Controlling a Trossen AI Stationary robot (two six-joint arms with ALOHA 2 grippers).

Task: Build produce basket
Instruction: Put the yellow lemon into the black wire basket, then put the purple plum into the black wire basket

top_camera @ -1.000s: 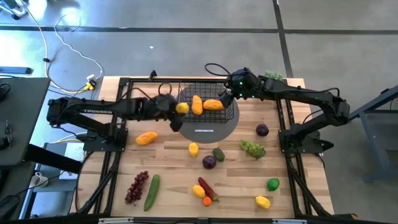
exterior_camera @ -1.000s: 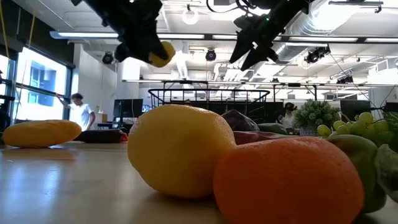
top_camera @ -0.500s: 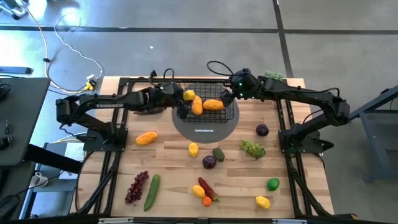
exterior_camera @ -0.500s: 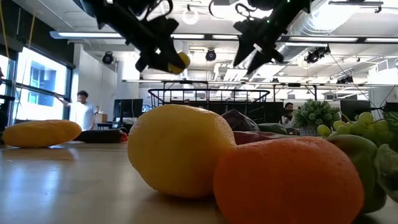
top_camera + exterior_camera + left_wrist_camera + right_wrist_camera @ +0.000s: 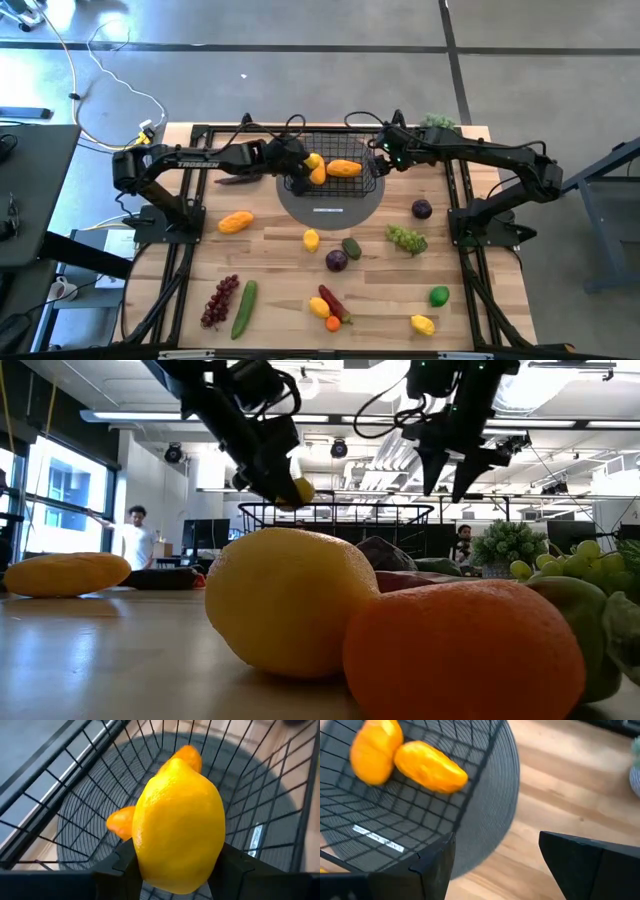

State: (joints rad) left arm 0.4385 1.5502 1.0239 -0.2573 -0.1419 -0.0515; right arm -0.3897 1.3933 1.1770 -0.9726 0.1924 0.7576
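The black wire basket (image 5: 335, 137) stands on a round grey mat (image 5: 330, 205) at the table's far middle, with two orange fruits (image 5: 343, 168) lying in it. My left gripper (image 5: 303, 172) hangs over the basket's left part, shut on a yellow lemon (image 5: 180, 825), which hangs just above the rim in the low view (image 5: 300, 490). My right gripper (image 5: 383, 159) is open and empty, pointing down beside the basket's right wall; its view shows the basket (image 5: 410, 805) and both orange fruits (image 5: 430, 767). My left gripper pinches the lemon by its two long sides (image 5: 142, 855), one finger (image 5: 125, 862) on each flank. The fingers come slanting down from the table's left. The lemon is lifted clear above the basket floor, its long axis running away from the fingers.
Loose produce lies on the wooden table: a yellow-orange fruit (image 5: 236, 221), a lemon (image 5: 311, 239), plums (image 5: 336, 260), green grapes (image 5: 406, 238), a lime (image 5: 439, 295), purple grapes (image 5: 220, 300), a cucumber (image 5: 243, 307) and a chili (image 5: 333, 303). A potted plant (image 5: 438, 122) stands at the far right.
My left gripper has carried the lemon toward the table's right, from beside the basket's left wall to over its inside, and has sunk toward the rim. My right gripper has drawn back toward the right, off the basket, and turned to point down, staying open.
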